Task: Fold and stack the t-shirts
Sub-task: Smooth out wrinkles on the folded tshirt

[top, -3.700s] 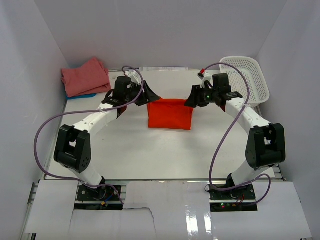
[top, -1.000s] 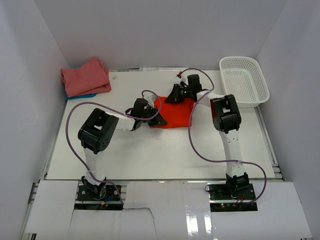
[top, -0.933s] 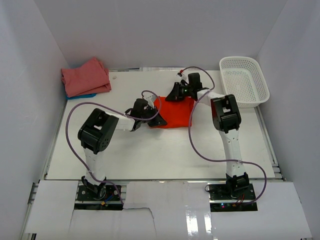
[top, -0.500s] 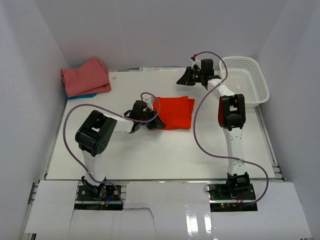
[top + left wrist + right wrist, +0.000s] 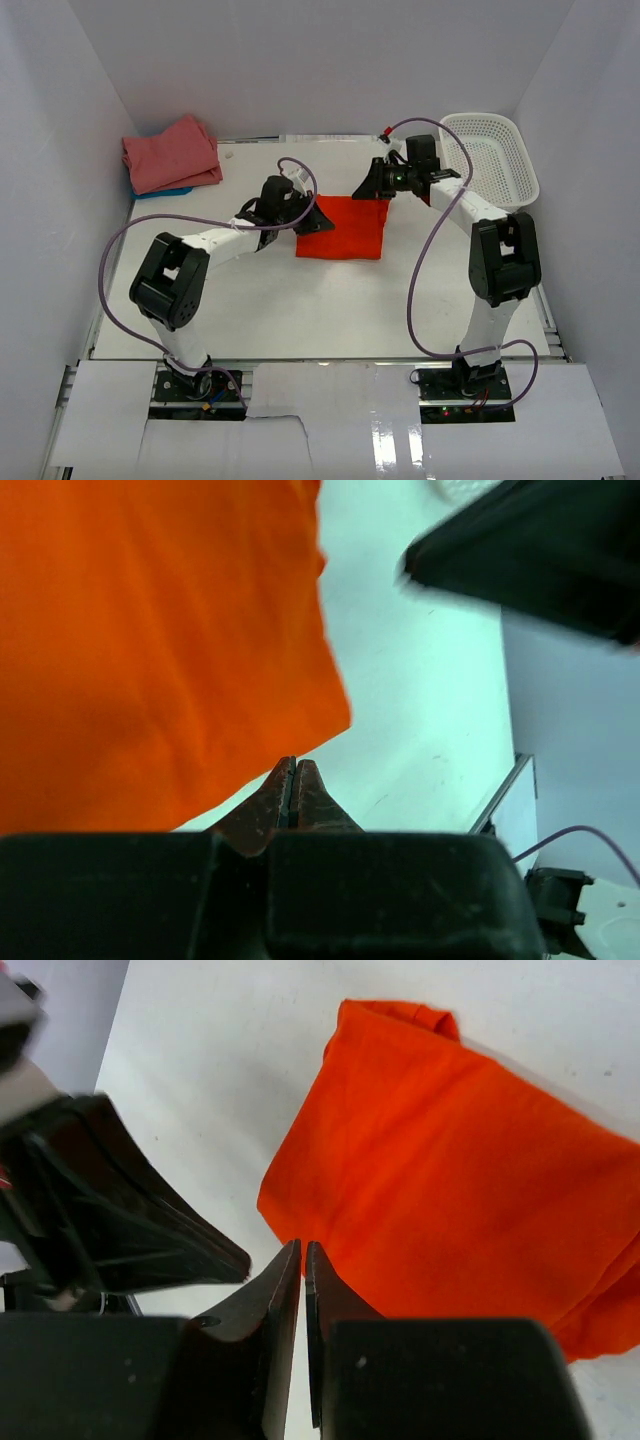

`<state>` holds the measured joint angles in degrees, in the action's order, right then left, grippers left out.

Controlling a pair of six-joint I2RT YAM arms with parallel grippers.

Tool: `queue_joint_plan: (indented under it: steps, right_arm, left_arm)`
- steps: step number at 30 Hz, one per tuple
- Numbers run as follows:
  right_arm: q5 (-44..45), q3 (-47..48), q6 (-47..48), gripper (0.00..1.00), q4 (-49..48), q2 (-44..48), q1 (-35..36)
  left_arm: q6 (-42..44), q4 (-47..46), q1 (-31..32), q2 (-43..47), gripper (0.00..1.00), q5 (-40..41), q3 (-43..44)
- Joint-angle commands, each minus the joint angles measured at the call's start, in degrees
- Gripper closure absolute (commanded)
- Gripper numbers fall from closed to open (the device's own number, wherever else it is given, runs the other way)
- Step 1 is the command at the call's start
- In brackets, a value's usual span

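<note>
The orange-red t-shirt (image 5: 340, 230) lies folded into a rectangle in the middle of the table; it also shows as orange-red cloth (image 5: 150, 650) in the left wrist view and as a folded shirt (image 5: 470, 1190) in the right wrist view. My left gripper (image 5: 314, 217) is shut and empty at the shirt's left edge, with its tips (image 5: 294, 766) above the cloth. At the shirt's back edge my right gripper (image 5: 362, 187) is shut with only a hairline gap, holding nothing, its tips (image 5: 303, 1249) over the cloth's corner. The salmon-pink t-shirt (image 5: 172, 152) lies folded at the back left, on top of the blue one (image 5: 160, 192).
A white mesh basket (image 5: 505, 180) stands at the back right, beside the right arm. White walls enclose the table on three sides. The two grippers sit close together over the shirt.
The right gripper lifted off the shirt toward the back wall, then came back to its back edge. The left gripper rose from the front left corner back along the left edge.
</note>
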<state>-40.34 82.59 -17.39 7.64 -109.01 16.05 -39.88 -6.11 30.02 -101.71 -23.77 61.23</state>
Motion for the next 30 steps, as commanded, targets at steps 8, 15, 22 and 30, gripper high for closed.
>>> queue_joint_plan:
  steps: [8, 15, 22, 30]
  right_arm:
    - [-1.2, -14.6, -1.3, 0.9, -2.6, 3.2, 2.3]
    - [-2.3, -15.7, -2.3, 0.92, -6.1, -0.4, 4.2]
    - [-2.5, -13.9, -3.4, 0.92, -7.4, -5.1, 6.0]
    - [-1.0, -15.6, -2.6, 0.92, -9.5, -9.5, 6.0]
  left_arm:
    - [1.8, 7.4, -4.8, -1.2, 1.0, -0.3, 12.3]
    - [4.5, 6.6, -6.8, -10.5, 1.0, -1.6, 17.9]
    - [4.7, -0.3, -7.2, -17.8, 1.0, -3.8, 17.8]
    - [6.0, 0.0, -7.3, -19.9, 1.0, -1.9, 17.8]
